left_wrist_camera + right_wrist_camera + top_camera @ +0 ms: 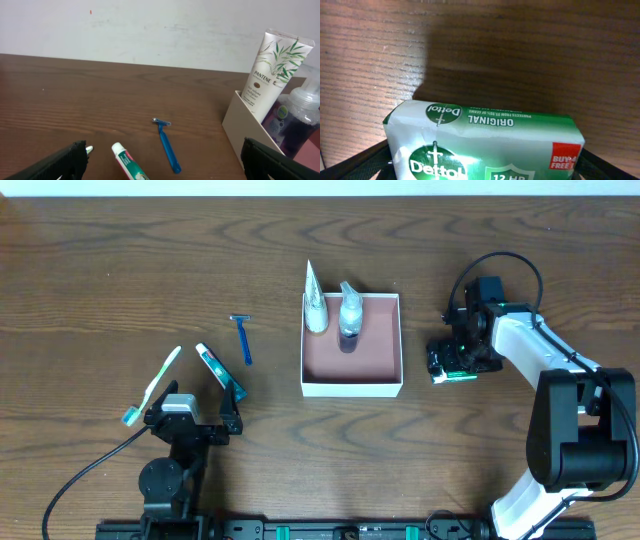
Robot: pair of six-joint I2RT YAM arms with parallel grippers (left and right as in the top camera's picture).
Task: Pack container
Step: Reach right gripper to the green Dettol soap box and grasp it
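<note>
While left gripper [192,418] apart, right gripper [455,366] closing on one soap box [485,142], two toiletries [349,315] in container [352,388]

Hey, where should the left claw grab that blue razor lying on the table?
I'd grip the blue razor at mid-handle, coming straight down and pinching across the handle. It lies flat on the table, so only the long, thin handle's sides offer opposing faces.

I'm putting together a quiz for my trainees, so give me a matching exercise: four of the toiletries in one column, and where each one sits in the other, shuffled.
1 razor
2 Pantene tube
3 soap box
4 toothbrush

A inside the container
B between the fingers of the right gripper
C on the table, farthest left
D on the table, just left of the container

Pairs: 1-D, 2-A, 3-B, 4-C
</note>
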